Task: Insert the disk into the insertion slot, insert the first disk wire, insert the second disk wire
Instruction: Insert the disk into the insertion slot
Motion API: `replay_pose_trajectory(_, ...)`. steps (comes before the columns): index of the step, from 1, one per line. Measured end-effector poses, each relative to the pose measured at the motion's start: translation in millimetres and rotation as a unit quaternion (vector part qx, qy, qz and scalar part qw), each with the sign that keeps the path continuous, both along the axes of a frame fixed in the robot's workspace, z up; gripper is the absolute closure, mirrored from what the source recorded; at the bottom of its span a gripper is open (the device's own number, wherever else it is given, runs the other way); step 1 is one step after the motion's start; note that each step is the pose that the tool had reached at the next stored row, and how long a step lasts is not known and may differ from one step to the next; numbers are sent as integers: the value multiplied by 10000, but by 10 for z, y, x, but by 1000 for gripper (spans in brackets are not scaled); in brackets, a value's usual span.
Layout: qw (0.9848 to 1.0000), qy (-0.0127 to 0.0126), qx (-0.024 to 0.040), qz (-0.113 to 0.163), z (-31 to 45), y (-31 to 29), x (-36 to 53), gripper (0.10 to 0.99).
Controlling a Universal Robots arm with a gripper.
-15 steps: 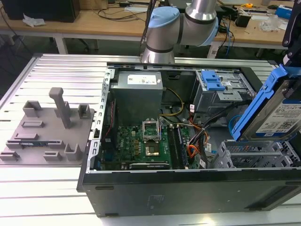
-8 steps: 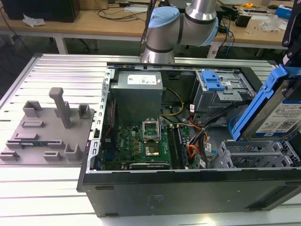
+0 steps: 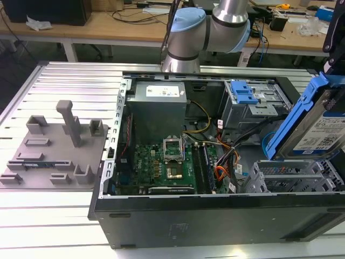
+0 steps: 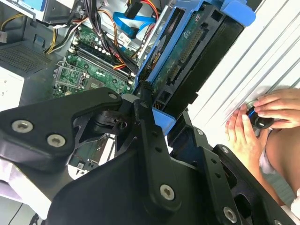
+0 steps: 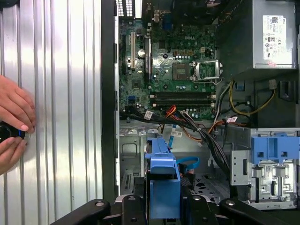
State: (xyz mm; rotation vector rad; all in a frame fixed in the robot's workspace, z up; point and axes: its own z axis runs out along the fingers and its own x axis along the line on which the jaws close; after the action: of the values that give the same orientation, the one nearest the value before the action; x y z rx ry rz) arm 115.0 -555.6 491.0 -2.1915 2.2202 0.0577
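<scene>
Black gripper (image 4: 159, 110) clamps the disk (image 3: 315, 129) by its blue frame, tilted above the insertion slot (image 3: 291, 175).

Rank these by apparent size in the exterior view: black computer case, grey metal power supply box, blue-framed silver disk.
Largest: black computer case.
Then blue-framed silver disk and grey metal power supply box look alike; the picture's edge cuts the disk, so no ranking.

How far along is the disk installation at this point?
Nothing looks finished yet. In hand: the gripper is shut on the flat silver hard drive in its bright blue plastic caddy, which it holds tilted above the silver perforated sheet-metal drive cage. Left: seating the drive in that bay, then both disk wires, since the drive is not yet inside the cage.
</scene>
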Motion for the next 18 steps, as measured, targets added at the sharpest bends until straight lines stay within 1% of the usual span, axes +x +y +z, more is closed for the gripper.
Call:
replay_pose_trajectory(5, 10000, 1, 1, 0, -12, 26, 7, 722)
replay_pose_trajectory(9, 10000, 8, 0, 1, -32, 28, 7, 722)
replay_pose_trajectory(13, 10000, 22, 0, 3, -66, 28, 8, 722)
replay_pose_trajectory(18, 10000, 24, -1, 4, -88, 29, 16, 722)
